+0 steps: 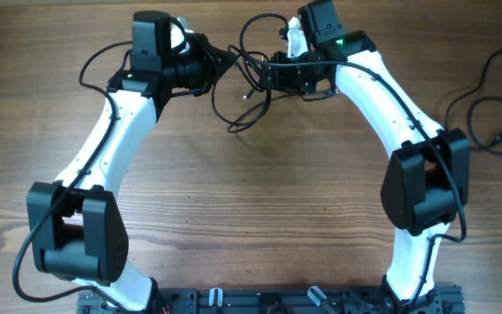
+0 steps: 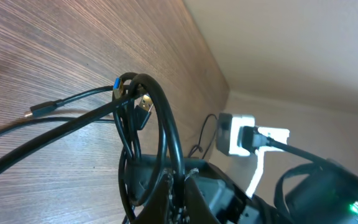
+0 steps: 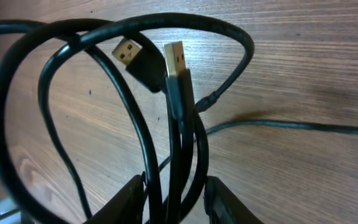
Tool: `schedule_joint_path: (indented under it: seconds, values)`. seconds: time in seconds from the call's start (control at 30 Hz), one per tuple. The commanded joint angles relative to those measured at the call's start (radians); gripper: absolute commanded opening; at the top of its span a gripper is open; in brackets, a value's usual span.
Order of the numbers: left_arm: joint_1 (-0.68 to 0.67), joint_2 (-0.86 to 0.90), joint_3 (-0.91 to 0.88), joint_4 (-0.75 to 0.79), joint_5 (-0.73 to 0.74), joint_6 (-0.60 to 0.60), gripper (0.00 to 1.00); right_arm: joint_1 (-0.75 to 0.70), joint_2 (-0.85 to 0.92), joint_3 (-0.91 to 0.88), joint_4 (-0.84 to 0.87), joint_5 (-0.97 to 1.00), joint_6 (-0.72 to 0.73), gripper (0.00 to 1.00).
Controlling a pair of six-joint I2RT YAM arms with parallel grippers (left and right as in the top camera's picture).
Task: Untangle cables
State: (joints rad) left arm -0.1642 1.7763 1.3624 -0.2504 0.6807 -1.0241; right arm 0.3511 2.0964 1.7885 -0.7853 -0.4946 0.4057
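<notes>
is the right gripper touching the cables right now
Touching. The right wrist view shows the cables running down between the right gripper, with a gap showing beside the right finger.

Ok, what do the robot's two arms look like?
The left arm and right arm each have curved white links between bulky black joint housings. Thick black wires run along them. The right one has a small green light near its wrist.
</notes>
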Motion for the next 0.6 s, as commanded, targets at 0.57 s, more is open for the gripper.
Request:
schedule_joint_path:
  seconds: [0.57]
  values:
    - [-0.002, -0.028, 0.003, -0.189, -0.1, 0.158, 0.04, -0.084, -0.08, 0.005, 0.029, 0.045, -0.035, 0.04]
